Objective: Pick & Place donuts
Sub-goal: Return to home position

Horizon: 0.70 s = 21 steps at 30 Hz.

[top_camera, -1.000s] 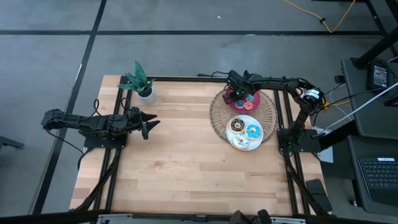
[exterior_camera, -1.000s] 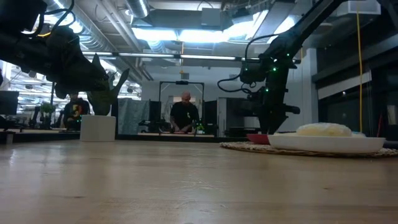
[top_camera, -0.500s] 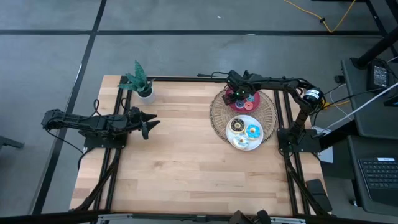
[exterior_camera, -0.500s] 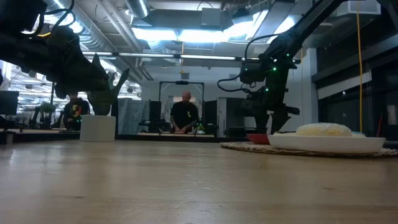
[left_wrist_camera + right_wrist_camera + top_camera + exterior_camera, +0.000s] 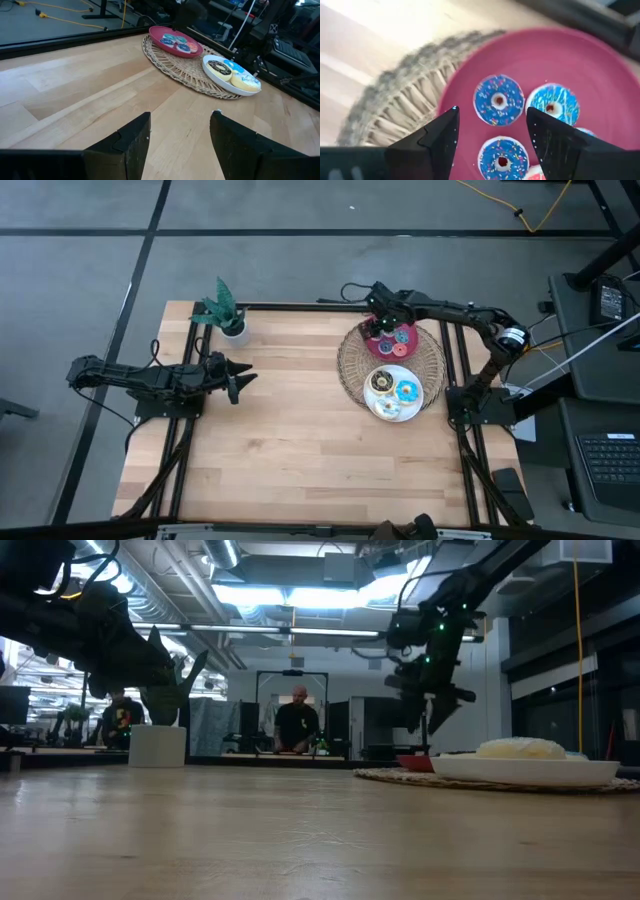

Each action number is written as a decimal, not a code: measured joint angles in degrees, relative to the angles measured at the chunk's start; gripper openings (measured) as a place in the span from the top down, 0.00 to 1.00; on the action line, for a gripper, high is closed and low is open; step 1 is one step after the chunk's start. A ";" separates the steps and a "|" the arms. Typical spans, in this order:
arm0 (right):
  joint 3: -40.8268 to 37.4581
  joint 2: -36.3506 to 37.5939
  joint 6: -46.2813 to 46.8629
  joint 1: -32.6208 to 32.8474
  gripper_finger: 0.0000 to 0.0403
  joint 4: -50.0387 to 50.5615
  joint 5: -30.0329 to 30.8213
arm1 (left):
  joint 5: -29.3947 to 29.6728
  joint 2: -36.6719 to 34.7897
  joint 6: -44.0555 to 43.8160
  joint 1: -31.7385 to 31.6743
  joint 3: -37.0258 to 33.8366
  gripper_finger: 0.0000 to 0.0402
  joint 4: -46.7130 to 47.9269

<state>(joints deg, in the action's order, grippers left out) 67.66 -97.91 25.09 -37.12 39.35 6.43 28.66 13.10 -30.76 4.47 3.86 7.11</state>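
Note:
Several coin-sized donuts lie flat on the red plate [image 5: 405, 348]; in the right wrist view three blue ones [image 5: 498, 100] and the edge of a red-pink one [image 5: 535, 173] show. My right gripper [image 5: 492, 135] hangs open just above them, pointing steeply down, holding nothing; it is over the plate's far left part [image 5: 379, 328]. On the white plate [image 5: 420, 402] lie a chocolate donut [image 5: 381, 382], a blue-iced donut [image 5: 407, 391] and a white-iced donut [image 5: 388, 408]. My left gripper [image 5: 242, 378] waits open above the table's left side.
Both plates rest on a round wicker mat [image 5: 350, 365] at the table's far right. A white pot with a green plant [image 5: 230, 320] stands at the far left. Bare wood [image 5: 290, 440] fills the middle and near side. A person shows in the room behind [image 5: 297, 720].
My right gripper has risen straight up from the red plate, staying over the same spot, and now hangs clear above it. The donuts on both plates lie as before.

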 joint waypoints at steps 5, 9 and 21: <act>1.33 2.78 -3.33 1.40 0.42 0.07 0.16 | -0.01 0.00 0.02 -0.01 0.00 0.51 0.00; 2.42 5.06 -6.33 3.18 0.42 0.17 0.11 | -0.02 0.02 0.02 -0.02 0.00 0.51 0.00; 2.47 11.50 -11.33 12.69 0.42 -0.67 0.09 | -0.01 0.01 0.02 0.00 0.00 0.51 0.00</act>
<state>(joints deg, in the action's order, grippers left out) 70.13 -86.42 13.77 -24.42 38.68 6.52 28.66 13.11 -30.74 4.47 3.86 7.11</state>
